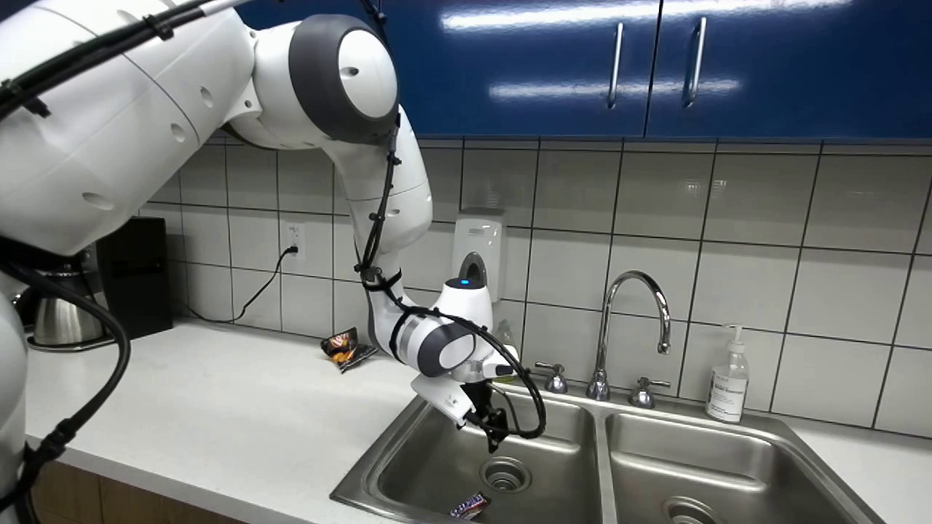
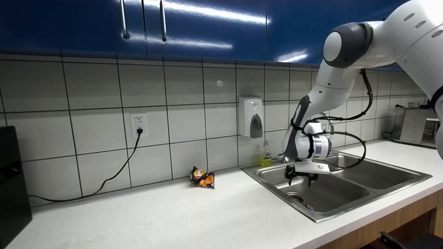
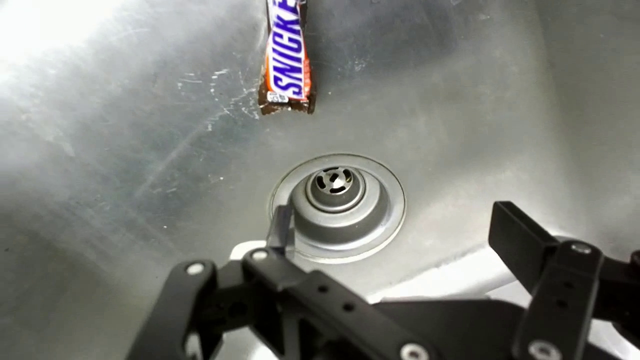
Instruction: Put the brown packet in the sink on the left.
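Note:
The brown packet, a Snickers wrapper with white, blue and orange print, lies on the floor of the left sink basin (image 1: 553, 477), near its front side. It shows in both exterior views (image 1: 470, 506) (image 2: 309, 207) and at the top of the wrist view (image 3: 288, 55), where its far end is cut off. My gripper (image 1: 495, 434) hangs over the left basin, above and apart from the packet. In the wrist view the gripper (image 3: 392, 215) has its fingers wide apart with nothing between them. The basin's round drain (image 3: 337, 207) lies below the fingers.
The right basin (image 1: 692, 451) is beside it, with the faucet (image 1: 604, 327) behind. A black chip bag (image 2: 202, 178) lies on the counter by the wall. A yellow-green soap bottle (image 2: 265, 157) and a pump bottle (image 1: 728, 386) stand at the sink's back corners. A wall dispenser (image 2: 251, 116) hangs above.

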Motion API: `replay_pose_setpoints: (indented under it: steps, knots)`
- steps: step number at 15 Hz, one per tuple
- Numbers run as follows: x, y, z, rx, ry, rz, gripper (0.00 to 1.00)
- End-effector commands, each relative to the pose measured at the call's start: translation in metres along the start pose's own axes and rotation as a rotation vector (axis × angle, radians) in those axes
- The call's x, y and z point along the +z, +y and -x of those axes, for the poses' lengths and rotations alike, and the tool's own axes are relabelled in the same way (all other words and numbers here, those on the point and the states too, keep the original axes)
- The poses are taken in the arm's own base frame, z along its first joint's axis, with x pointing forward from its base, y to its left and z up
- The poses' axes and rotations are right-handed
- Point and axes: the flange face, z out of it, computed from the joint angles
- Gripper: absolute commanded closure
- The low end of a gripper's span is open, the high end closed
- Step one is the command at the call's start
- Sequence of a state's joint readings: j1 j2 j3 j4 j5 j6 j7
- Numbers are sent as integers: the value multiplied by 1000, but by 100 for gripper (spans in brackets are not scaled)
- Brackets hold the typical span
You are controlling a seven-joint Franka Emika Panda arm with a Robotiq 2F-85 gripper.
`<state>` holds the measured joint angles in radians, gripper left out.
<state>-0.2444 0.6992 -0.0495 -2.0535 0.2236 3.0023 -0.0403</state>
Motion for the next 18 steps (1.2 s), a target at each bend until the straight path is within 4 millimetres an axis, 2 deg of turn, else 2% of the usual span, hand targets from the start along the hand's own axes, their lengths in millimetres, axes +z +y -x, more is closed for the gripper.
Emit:
replay_pose_setpoints:
  steps: [1,7,13,18]
  knots:
    - [-33,-1,6,-23,11,20,0]
    - [-67,-8,26,-122,-21,25,0]
    - [-100,-19,66,-197,-102,18,0]
    - [-135,-37,99,-248,-163,9,0]
